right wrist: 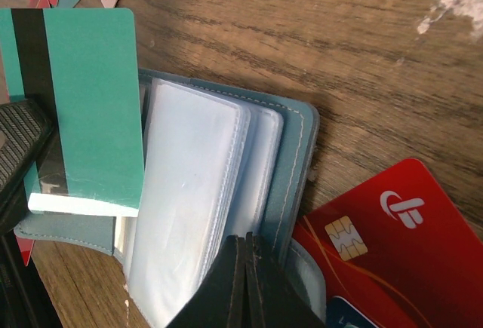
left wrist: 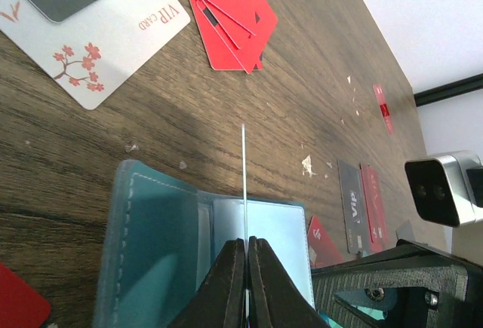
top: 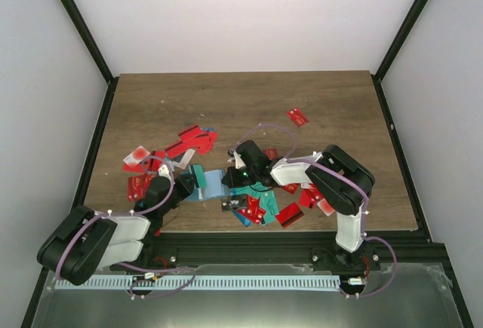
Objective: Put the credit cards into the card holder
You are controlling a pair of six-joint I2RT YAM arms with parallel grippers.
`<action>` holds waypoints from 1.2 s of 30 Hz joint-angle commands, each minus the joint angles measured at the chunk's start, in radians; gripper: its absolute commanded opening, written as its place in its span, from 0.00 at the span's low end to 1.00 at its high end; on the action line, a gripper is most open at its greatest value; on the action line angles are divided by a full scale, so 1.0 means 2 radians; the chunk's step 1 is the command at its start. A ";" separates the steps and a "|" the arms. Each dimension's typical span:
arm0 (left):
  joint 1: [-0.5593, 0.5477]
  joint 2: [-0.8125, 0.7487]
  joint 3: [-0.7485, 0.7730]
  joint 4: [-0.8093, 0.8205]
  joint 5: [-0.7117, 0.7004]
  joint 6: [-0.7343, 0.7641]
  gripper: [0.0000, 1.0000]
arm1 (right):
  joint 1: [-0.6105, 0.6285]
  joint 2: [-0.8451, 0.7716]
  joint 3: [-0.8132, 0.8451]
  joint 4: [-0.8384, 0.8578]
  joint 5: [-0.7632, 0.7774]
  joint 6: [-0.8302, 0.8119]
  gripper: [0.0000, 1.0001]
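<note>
The card holder (top: 214,186) lies open on the wooden table, teal cover (left wrist: 147,245) down, clear sleeves (right wrist: 189,192) fanned up. My left gripper (left wrist: 246,241) is shut on a teal credit card with a black stripe (right wrist: 90,109). In the left wrist view the card is edge-on, standing over the sleeves. My right gripper (right wrist: 245,239) is shut, its tips against the sleeves near the holder's right cover (right wrist: 296,154). In the top view the left gripper (top: 198,179) and the right gripper (top: 229,180) meet at the holder. More credit cards (top: 192,141) lie scattered around.
Red cards (left wrist: 234,11) and a white VIP card (left wrist: 98,41) lie beyond the holder. A grey VIP card (left wrist: 353,207) sits to its right. A red chip card (right wrist: 377,230) lies beside the cover. One red card (top: 297,117) lies alone further back. A pile (top: 260,207) sits by the front edge.
</note>
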 commanded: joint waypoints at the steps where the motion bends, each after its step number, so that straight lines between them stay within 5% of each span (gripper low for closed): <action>1: -0.012 0.017 -0.039 0.036 0.003 -0.014 0.04 | 0.003 0.028 -0.013 -0.049 0.010 0.001 0.01; 8: -0.016 0.023 -0.040 0.031 -0.024 -0.011 0.04 | 0.003 0.025 -0.013 -0.051 0.013 0.001 0.01; 20: -0.015 -0.104 -0.028 -0.111 -0.095 0.021 0.04 | 0.003 0.024 -0.016 -0.055 0.017 0.000 0.01; 36: -0.015 0.052 -0.029 0.074 -0.042 0.007 0.04 | 0.003 0.024 -0.014 -0.056 0.017 -0.001 0.01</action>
